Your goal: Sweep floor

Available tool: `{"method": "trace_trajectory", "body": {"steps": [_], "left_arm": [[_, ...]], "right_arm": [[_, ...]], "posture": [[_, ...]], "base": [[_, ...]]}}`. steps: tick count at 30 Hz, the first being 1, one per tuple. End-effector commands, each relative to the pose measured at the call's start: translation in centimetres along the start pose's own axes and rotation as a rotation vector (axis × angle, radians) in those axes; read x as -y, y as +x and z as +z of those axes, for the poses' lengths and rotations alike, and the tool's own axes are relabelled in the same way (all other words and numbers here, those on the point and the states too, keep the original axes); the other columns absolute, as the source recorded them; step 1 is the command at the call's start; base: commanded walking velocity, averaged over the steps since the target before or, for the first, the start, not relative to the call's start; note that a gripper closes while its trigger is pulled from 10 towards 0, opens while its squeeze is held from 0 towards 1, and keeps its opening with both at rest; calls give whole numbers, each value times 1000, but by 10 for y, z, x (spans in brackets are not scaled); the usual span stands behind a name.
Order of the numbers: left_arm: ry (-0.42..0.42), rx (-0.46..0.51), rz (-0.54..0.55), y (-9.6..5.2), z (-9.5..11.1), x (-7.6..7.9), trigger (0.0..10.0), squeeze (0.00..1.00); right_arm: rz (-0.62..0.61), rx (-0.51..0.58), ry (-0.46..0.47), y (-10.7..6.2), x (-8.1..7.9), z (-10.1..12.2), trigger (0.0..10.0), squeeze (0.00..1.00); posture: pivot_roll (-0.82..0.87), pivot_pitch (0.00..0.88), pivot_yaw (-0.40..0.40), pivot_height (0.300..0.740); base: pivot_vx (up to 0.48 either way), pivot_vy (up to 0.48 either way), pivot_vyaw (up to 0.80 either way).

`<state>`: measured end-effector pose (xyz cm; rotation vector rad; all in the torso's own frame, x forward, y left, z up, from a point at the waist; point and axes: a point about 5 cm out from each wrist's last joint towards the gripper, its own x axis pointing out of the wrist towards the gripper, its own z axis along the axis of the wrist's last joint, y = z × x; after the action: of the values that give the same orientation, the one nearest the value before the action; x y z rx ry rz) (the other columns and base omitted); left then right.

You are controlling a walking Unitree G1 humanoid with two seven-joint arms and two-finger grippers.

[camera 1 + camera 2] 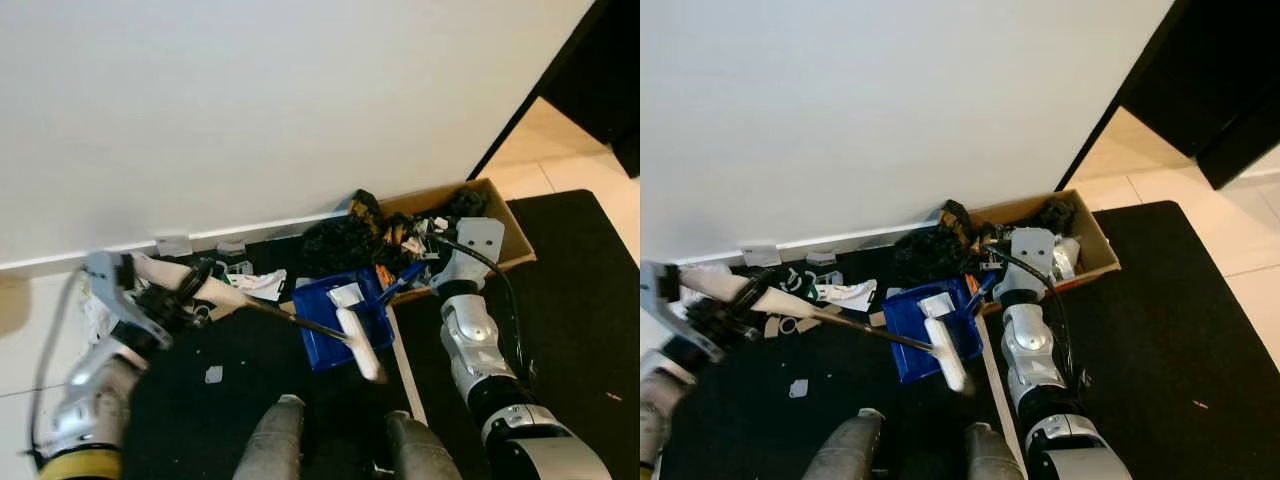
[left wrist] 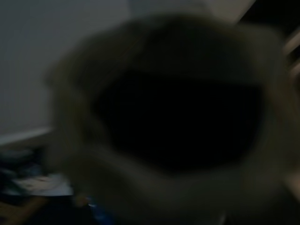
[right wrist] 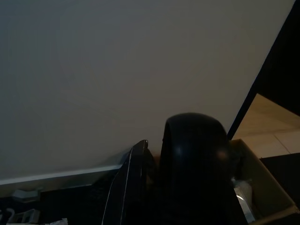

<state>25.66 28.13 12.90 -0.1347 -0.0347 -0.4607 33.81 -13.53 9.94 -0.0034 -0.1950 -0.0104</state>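
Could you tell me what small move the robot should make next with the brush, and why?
Probably draw the brush back toward the paper scraps by the wall. The left end effector holds its handle, the head lies on the blue dustpan, and scraps are scattered on the black mat.

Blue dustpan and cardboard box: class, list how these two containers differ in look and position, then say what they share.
The blue dustpan is bright blue plastic; the cardboard box is plain brown. The dustpan lies out on the dark floor with the white brush head resting across it; the box sits further back beside the wall, next to a heap of black material. Both are open-topped and hold rubbish.
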Motion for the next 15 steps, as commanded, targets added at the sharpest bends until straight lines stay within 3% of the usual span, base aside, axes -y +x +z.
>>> {"method": "trace_trajectory", "body": {"steps": [1, 2, 4, 7, 9, 11, 15], "left_arm": [[135, -44, 22, -14, 14, -9, 10000, 0], [135, -44, 22, -14, 14, -9, 10000, 0], [292, -84, 44, -27, 43, -24, 10000, 0], [400, -138, 56, -35, 60, -33, 10000, 0], [425, -169, 66, -38, 60, -37, 10000, 0], [489, -265, 83, -46, 55, -47, 10000, 0], [487, -346, 166, -52, 30, -59, 10000, 0]], "right_arm": [[-1, -85, -6, -12, 1, -17, 10000, 0], [-1, -85, -6, -12, 1, -17, 10000, 0], [1, -88, -1, -12, -1, -18, 10000, 0], [4, -89, 1, -12, -2, -18, 10000, 0], [4, -89, 2, -12, -2, -18, 10000, 0], [5, -89, 1, -12, -3, -18, 10000, 0], [5, -90, 0, -13, -3, -19, 10000, 0]], "posture": [[218, 333, -47, 740], [218, 333, -47, 740], [227, 334, -46, 740], [227, 334, -46, 740], [230, 334, -44, 740], [230, 335, -44, 740], [221, 333, -47, 740]], "base": [[0, 0, 0], [0, 0, 0], [0, 0, 0], [0, 0, 0], [0, 0, 0], [0, 0, 0], [0, 0, 0]]}}
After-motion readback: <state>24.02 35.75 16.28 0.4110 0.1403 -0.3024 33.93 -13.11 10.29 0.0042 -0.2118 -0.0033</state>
